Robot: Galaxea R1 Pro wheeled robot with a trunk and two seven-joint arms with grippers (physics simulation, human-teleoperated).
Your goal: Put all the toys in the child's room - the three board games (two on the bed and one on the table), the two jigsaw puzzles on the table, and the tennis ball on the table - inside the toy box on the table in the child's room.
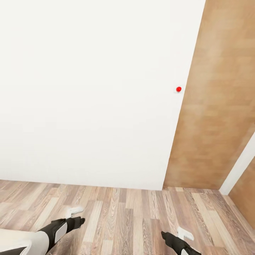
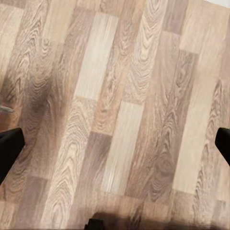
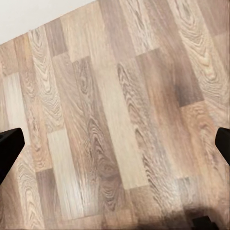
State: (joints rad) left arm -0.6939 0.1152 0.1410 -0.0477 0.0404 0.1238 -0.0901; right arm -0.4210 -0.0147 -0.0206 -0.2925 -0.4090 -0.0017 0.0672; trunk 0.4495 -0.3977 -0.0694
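Head view recorded a white wall (image 1: 88,88) ahead of both claws, with a small red button (image 1: 178,89) high above the right claw (image 1: 177,238) and a wood-panelled door (image 1: 216,106) beyond it. Left claw (image 1: 75,216) and right claw hung low over the plank floor (image 1: 134,212), both released and empty; each wrist view showed dark fingertips (image 2: 9,148) spread wide over bare boards. No toys, toy box, table or bed were visible, so their location could not be established. Risk assessed: driving forward this close would strike the wall, and the red button might be mistaken for the tennis ball.
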